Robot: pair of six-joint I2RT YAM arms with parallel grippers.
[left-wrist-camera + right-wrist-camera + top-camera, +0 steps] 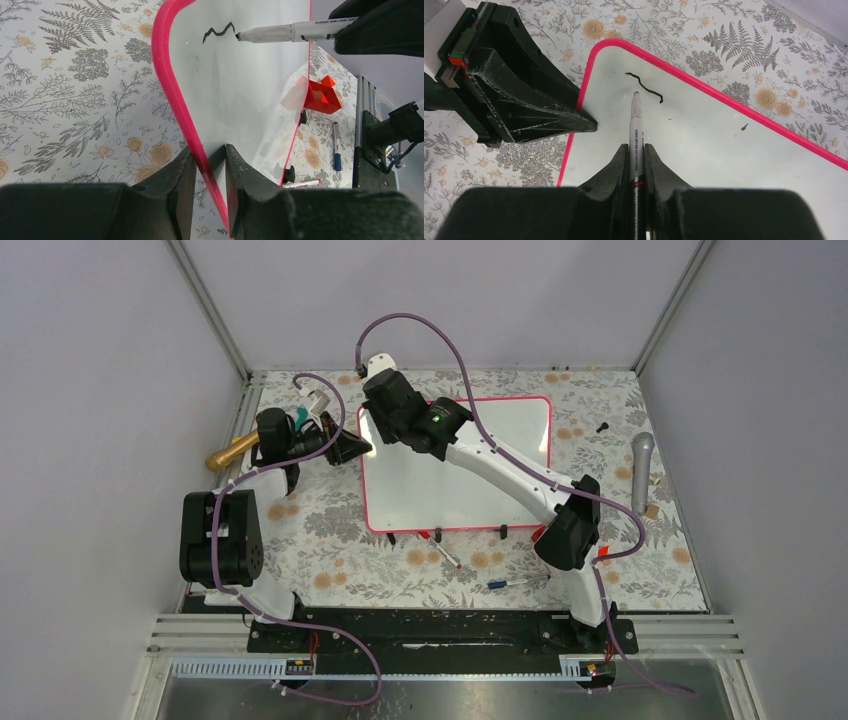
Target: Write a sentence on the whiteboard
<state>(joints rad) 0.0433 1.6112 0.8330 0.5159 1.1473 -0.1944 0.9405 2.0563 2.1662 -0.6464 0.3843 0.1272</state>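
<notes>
A cream tablecloth (320, 540) printed with ferns and flowers is covering the table inside pale grey walls. A glossy white rectangular whiteboard (420, 490) with a thin pink-red frame is propped up at a slant on it, between the 2 arms and towards the far side.

The left gripper (209, 155) is reaching in from the left, its 2 fingers pinching the board's pink left edge. The right gripper (637, 147) is hanging over the board's far-left corner, its fingers pressing together on a slim white marker pen (636, 125).

The pen's tip is sitting just beside a short black wavy stroke (644, 89), the only writing on the board. 2 loose pens (507, 583) are lying near the board's near edge.
</notes>
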